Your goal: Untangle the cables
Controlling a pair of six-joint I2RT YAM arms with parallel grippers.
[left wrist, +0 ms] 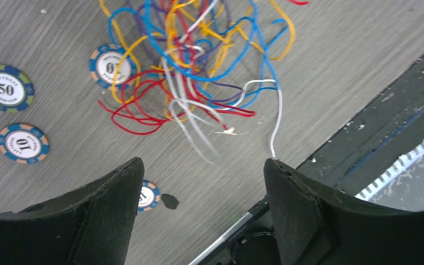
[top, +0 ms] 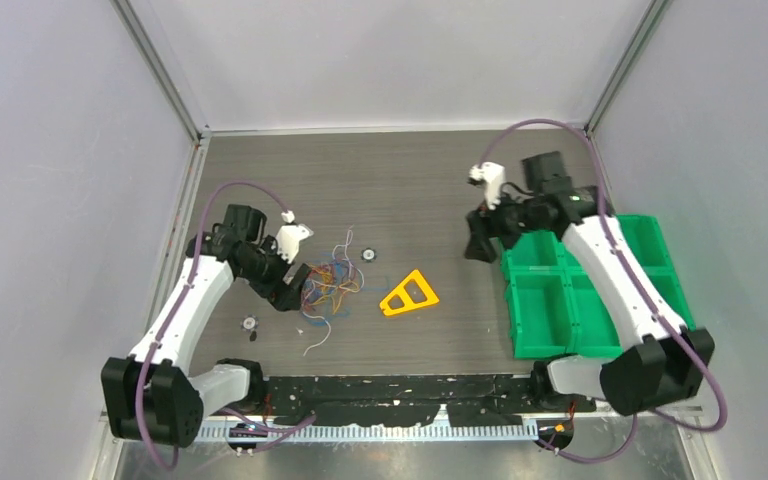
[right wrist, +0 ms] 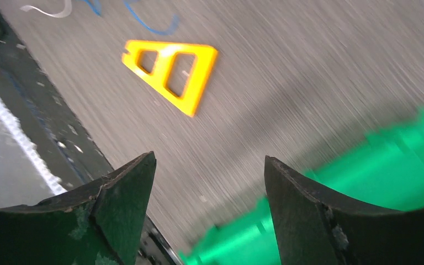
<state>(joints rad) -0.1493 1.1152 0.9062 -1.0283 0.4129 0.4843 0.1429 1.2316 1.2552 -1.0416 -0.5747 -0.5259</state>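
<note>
1. the cables lie in one tangled heap on the surface, left of centre in the top view.
2. left end effector: spread, empty, just left of the heap.
3. chips lie near the heap, one under a yellow loop.
4. a triangle lies right of the heap.
5. right end effector: spread, empty, beside the bins at right.

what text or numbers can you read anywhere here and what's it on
"50": green-edged chip, left wrist view.
"10": orange-edged chip.
"10", seen turned: third chip, at the edge of the cables.
Fourth chip: half hidden, number cut off.
Small ring lettering on the chips: too small to read.
Other views: nothing readable.
</note>
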